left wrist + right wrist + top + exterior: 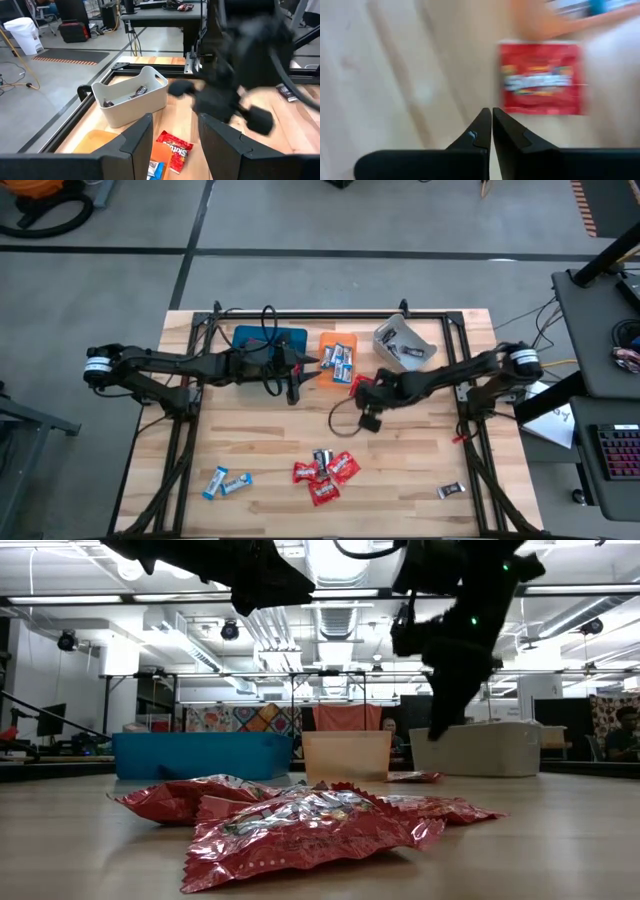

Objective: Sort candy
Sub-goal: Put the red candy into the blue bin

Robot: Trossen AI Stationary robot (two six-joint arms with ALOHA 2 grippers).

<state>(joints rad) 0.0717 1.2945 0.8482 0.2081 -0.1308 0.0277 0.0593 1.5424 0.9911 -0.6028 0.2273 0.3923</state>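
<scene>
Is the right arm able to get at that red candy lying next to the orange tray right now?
Probably yes. The red candy lies bare on the wood just ahead of the right gripper, with nothing between them. Its fingers are shut, so they must open first.

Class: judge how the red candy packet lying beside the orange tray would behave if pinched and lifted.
The red candy packet looks flat and thin, so probably light. Its glossy wrapper may slip between jaws. It would likely flex rather than stay stiff.

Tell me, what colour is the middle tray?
Orange: the middle tray shows best in the high view.
</scene>
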